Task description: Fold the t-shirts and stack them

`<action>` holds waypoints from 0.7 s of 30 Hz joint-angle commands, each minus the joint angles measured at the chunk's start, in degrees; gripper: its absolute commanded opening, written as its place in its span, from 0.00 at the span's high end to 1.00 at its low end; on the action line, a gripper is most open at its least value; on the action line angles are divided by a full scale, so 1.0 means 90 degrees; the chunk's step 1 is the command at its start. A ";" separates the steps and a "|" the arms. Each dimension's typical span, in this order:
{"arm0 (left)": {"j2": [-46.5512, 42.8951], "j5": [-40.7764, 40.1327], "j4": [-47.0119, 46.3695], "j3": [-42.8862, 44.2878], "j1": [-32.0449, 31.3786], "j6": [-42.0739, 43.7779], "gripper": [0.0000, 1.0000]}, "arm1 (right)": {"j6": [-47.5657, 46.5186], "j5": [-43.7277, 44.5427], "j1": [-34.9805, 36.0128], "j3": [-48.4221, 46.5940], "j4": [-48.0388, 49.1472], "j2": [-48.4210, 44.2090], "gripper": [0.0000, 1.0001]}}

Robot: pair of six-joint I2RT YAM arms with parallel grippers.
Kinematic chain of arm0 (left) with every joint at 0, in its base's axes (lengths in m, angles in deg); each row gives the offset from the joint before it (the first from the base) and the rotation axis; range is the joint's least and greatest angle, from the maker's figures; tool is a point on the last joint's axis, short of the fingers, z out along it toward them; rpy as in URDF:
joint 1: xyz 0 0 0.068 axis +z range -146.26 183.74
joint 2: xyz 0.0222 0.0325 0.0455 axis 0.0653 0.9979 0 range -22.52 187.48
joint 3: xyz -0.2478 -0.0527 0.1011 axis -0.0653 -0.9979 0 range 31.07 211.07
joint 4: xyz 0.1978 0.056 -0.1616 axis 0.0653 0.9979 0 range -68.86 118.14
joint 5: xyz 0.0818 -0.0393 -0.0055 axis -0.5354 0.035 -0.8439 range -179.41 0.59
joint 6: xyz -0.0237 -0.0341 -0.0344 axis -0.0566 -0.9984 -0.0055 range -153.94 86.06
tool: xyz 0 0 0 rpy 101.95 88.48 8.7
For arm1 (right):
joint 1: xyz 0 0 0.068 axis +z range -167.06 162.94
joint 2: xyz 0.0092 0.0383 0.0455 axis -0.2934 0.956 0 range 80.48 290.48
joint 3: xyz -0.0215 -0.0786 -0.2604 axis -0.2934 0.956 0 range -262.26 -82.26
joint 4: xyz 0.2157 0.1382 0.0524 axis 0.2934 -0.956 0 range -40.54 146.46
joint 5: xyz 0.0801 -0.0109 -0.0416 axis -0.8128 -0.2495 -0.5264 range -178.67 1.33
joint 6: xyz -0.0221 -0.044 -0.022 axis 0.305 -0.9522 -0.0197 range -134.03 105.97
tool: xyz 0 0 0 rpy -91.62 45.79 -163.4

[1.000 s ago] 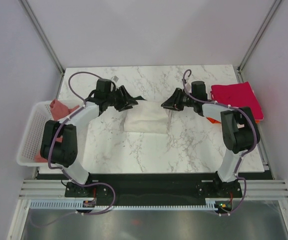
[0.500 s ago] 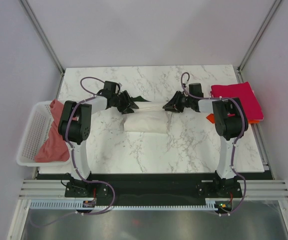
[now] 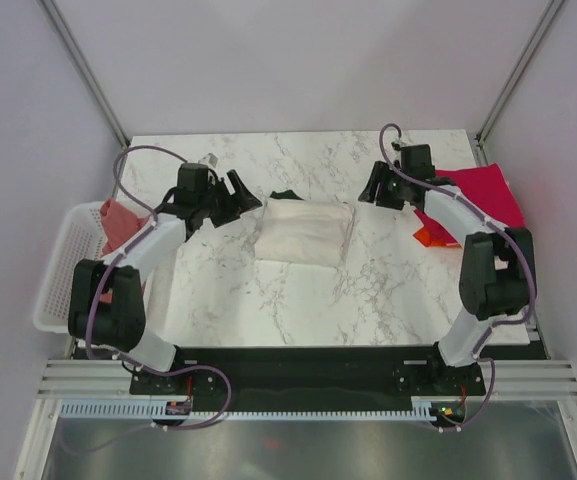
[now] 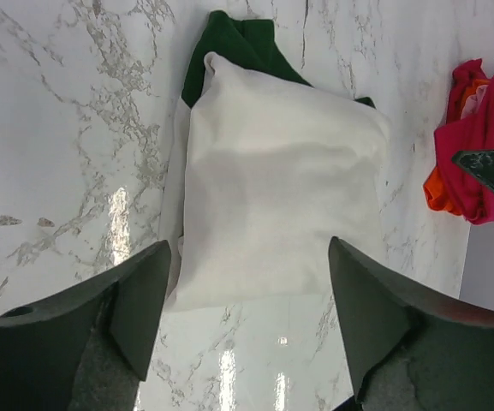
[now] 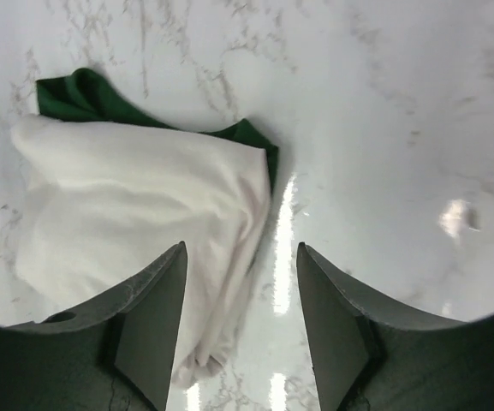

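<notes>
The cream t-shirt [image 3: 303, 230] lies folded in a rectangle at the middle of the table, a bit of a dark green t-shirt beneath it showing at its far edge. It also shows in the left wrist view [image 4: 272, 188] and the right wrist view [image 5: 135, 223]. My left gripper [image 3: 243, 195] is open and empty, just left of it. My right gripper [image 3: 373, 187] is open and empty, just right of it. A magenta t-shirt [image 3: 473, 195] lies folded at the table's right edge over an orange one [image 3: 428, 235]. A salmon-pink t-shirt [image 3: 118, 220] lies in the basket.
A white lattice basket [image 3: 63, 270] hangs off the table's left edge. Metal frame posts stand at the far corners. The marble tabletop [image 3: 298, 295] stretches in front of the cream shirt.
Both grippers let go of the cream shirt's far edge and drew apart, left one leftward, right one right and farther back. The shirt now lies flat, folded.
</notes>
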 commanded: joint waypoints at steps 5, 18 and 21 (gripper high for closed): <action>-0.1016 -0.0640 -0.1035 -0.1538 0.0018 -0.0110 0.11 | -0.1070 0.3917 0.0415 -0.0307 -0.1609 -0.0791 0.36; -0.2081 -0.1099 -0.2032 -0.2712 -0.0187 -0.0238 0.12 | -0.1393 0.7817 0.1207 -0.1947 -0.3015 0.1668 0.39; -0.1974 -0.1089 -0.2061 -0.2712 -0.0197 -0.0209 0.12 | -0.1442 0.8383 0.1207 -0.2074 -0.3104 0.2059 0.40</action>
